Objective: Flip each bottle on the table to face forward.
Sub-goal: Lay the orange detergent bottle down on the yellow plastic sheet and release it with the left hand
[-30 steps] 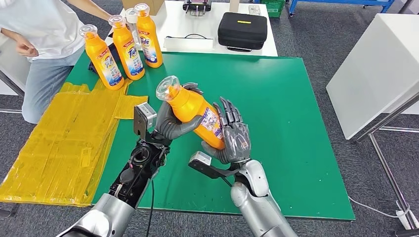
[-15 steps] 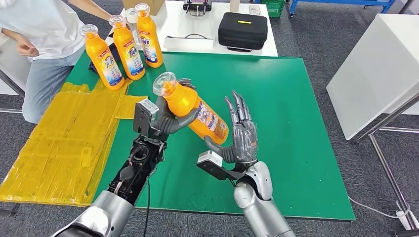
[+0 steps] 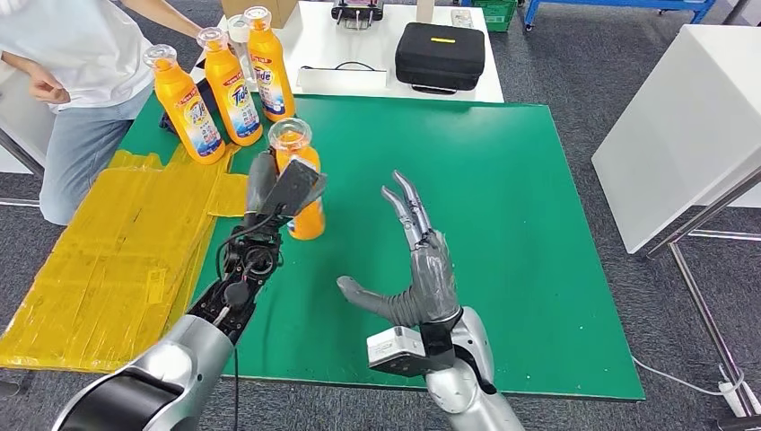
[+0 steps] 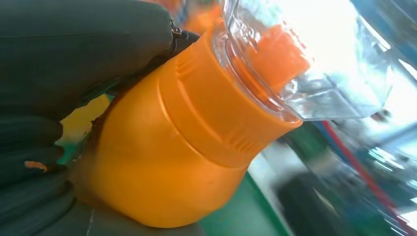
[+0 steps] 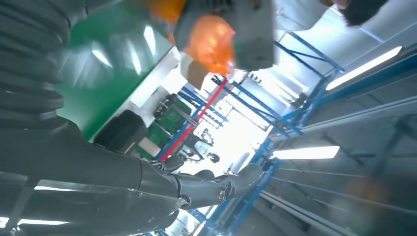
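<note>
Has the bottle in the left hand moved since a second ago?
Yes. The held bottle went from tilted above mid-mat to upright, closer to the three standing bottles, gripped by the left hand.

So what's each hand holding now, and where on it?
Left hand grips the orange bottle around its upper body, below the cap. Right hand holds nothing.
</note>
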Motion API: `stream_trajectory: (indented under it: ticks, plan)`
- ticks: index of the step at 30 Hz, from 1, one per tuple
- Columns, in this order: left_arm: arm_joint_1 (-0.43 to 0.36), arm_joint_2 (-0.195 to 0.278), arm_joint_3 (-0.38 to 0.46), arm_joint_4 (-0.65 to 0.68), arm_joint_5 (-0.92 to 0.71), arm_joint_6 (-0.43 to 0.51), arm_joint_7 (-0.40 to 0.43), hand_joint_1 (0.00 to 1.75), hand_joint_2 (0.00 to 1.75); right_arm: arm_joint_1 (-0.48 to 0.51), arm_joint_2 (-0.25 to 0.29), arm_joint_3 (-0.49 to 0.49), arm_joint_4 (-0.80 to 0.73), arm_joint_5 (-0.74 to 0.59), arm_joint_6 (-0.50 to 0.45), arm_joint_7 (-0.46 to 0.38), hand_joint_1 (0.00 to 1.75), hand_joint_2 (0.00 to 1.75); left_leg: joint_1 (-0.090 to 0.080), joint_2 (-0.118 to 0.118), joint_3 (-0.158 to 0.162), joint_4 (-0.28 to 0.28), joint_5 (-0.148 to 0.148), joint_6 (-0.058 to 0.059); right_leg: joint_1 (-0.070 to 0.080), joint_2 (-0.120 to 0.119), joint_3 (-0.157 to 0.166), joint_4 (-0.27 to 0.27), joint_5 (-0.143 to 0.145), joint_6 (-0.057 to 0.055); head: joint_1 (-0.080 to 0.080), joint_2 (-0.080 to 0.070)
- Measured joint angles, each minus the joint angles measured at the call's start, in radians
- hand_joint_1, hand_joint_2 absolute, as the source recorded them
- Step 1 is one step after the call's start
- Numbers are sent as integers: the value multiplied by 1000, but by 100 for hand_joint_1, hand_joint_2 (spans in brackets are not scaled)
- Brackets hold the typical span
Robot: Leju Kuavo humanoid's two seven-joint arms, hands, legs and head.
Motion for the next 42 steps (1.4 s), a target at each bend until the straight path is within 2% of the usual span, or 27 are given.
stream_trajectory:
  ticks: [2,6,11,13,22,28,37,42]
  plan:
    - [-10,10,-9,25,-78,51,58,175,175,3,-4,9,-15,-3,0,-1,0,175,0,0,0,0,0,0,0,0,0,0,0,0,0,0]
    - [-18,22,-25,58,-136,81,111,175,175,6,-8,21,-34,-6,5,-2,0,175,0,0,0,0,0,0,0,0,0,0,0,0,0,0]
    - [-28,46,-78,90,-446,154,358,175,175,9,-11,33,-46,-11,32,-11,0,175,0,0,0,0,0,0,0,0,0,0,0,0,0,0]
    - [-30,59,-90,98,-548,161,424,175,175,10,-11,38,-49,-8,43,-12,0,175,0,0,0,0,0,0,0,0,0,0,0,0,0,0]
    - [-74,96,-63,90,-752,159,478,175,175,10,-10,50,-56,-3,70,-12,0,175,0,0,0,0,0,-1,0,0,0,1,0,0,0,0]
    - [-104,105,-42,65,-890,113,531,175,175,8,-10,56,-56,-3,69,-12,0,175,0,0,0,0,1,-1,0,0,0,1,0,0,0,0]
    - [-113,141,-79,63,-905,62,667,175,175,6,-10,57,-56,-3,68,-13,0,175,0,-1,0,0,1,-1,0,0,0,1,0,0,0,0]
    - [-104,178,-129,82,-906,-15,770,175,175,5,-11,58,-56,-5,68,-13,0,175,0,0,0,0,0,-1,0,1,0,2,0,0,0,0]
